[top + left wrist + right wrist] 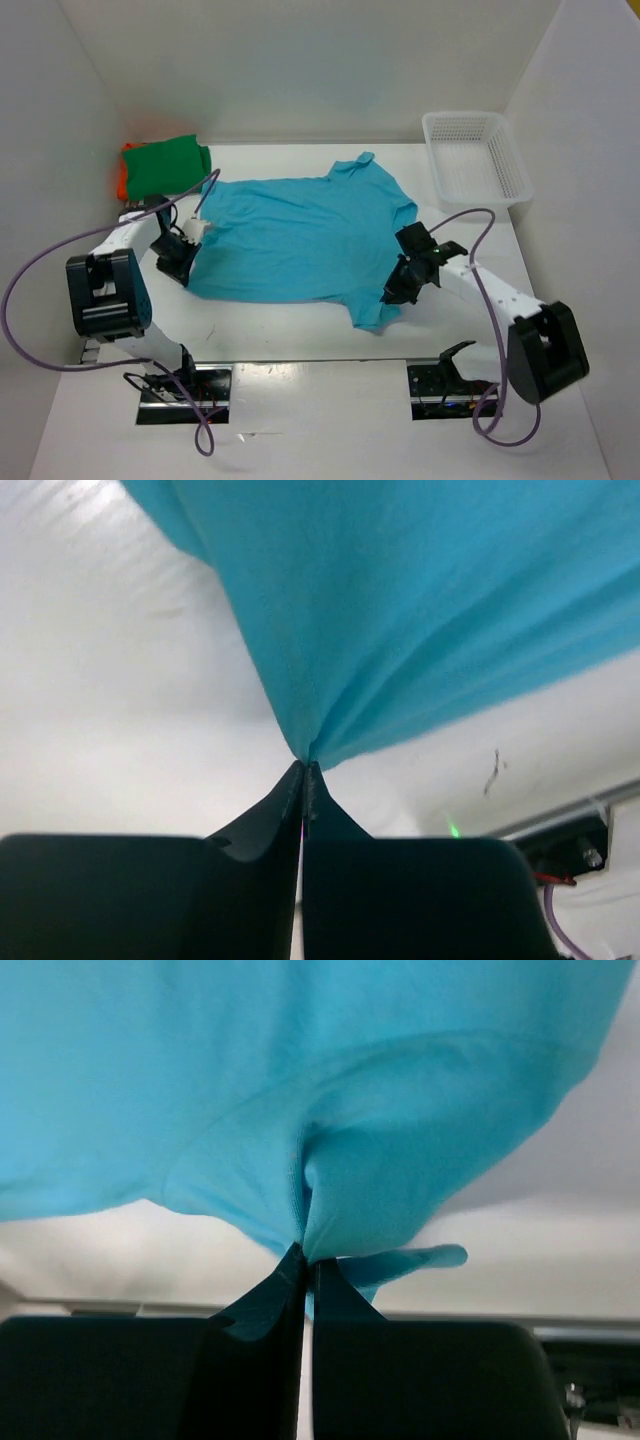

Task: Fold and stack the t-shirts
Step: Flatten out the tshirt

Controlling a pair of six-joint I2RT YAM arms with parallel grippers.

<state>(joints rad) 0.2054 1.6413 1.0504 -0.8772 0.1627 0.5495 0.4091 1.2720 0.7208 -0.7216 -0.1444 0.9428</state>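
turquoise t-shirt [300, 235]: spread flat mid-tabletop [320, 440]
left end effector [305, 768]: fully closed, pinching the shirt's left edge
right end effector [305, 1255]: fully closed on the cloth by a sleeve seam
green t-shirt [168, 165]: far-left corner, atop orange t-shirt [121, 178]
open room: bare strip by the arm bases; basket [478, 155] far right, apart from the shirt

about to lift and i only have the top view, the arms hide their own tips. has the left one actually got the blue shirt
Observer: Yes. The left wrist view shows the left gripper shut, with the turquoise t-shirt gathered into a point right at its tips.
Operator: and the right one
Observer: The right gripper is shut too, pinching a fold of the same shirt; a small flap of cloth sticks out just beside its tips.
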